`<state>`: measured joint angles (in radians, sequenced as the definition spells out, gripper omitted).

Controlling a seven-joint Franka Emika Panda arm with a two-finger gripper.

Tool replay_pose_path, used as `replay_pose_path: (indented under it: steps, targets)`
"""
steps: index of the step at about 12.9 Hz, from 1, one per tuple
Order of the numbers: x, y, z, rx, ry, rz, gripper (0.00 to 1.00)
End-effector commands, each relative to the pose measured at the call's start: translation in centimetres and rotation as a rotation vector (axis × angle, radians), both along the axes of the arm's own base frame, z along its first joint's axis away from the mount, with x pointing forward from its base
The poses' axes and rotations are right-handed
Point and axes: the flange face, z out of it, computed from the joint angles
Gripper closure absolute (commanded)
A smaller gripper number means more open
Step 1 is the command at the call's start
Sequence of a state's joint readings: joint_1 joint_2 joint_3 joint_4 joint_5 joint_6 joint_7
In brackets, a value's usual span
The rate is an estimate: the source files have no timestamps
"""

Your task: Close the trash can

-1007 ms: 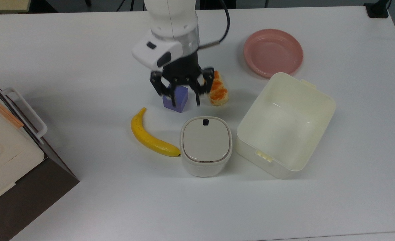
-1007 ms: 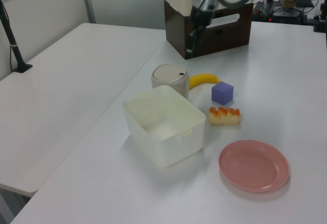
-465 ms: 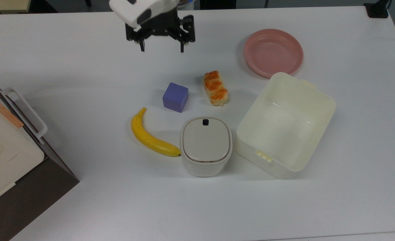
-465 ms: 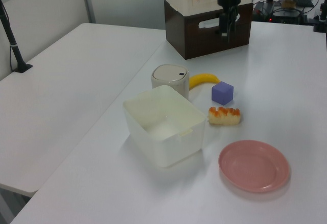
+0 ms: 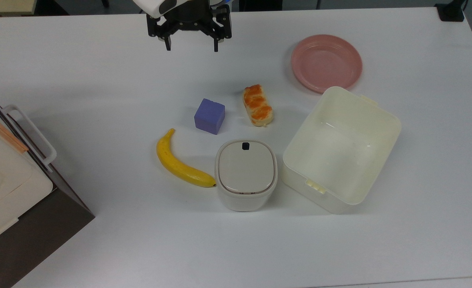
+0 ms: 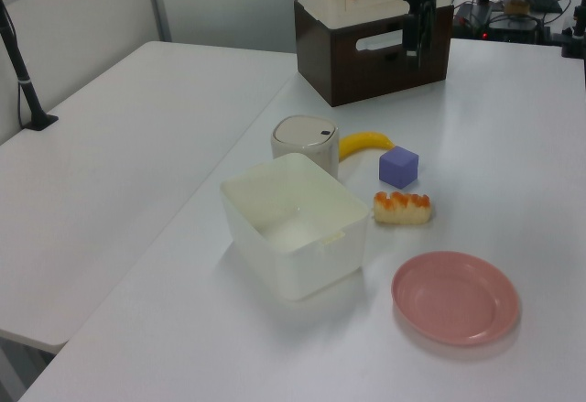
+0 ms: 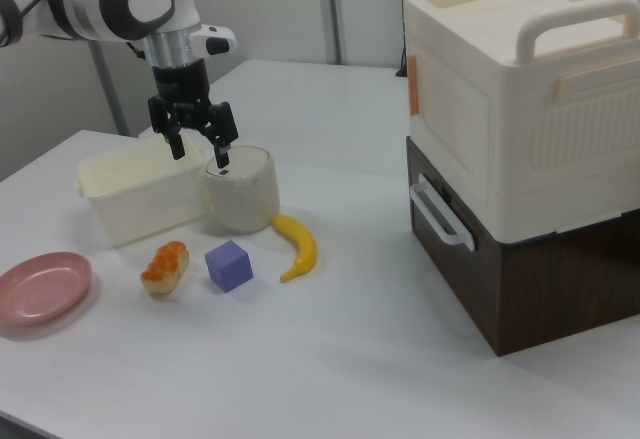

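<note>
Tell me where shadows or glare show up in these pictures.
Top view: soft shadows beside the trash can and tub, bright patch on the tub floor. Left view: pale sheen on the table. Right view: faint shadow under the banana.

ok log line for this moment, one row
trash can: lid down flat | gripper: open, empty, raised near table's far edge in the top view

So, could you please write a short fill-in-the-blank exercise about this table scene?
1. The beige flat lid of the small cream-white plastic trash can is ____.
2. The yellow banana's tip touches the ____.
3. The open end effector holds ____.
4. The round pink plate is ____.

Missing words: closed; trash can; nothing; empty
</note>
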<state>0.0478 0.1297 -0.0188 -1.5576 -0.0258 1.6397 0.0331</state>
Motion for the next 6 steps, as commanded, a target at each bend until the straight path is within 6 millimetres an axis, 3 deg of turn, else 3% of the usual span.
replay_pose_path:
  steps: [1,6]
  targets:
    - [-1.6,0.4,-0.2,-0.017,0.008,-0.058,0.0]
    - [-1.3,0.7,-1.2,-0.011,-0.07,-0.11,0.0]
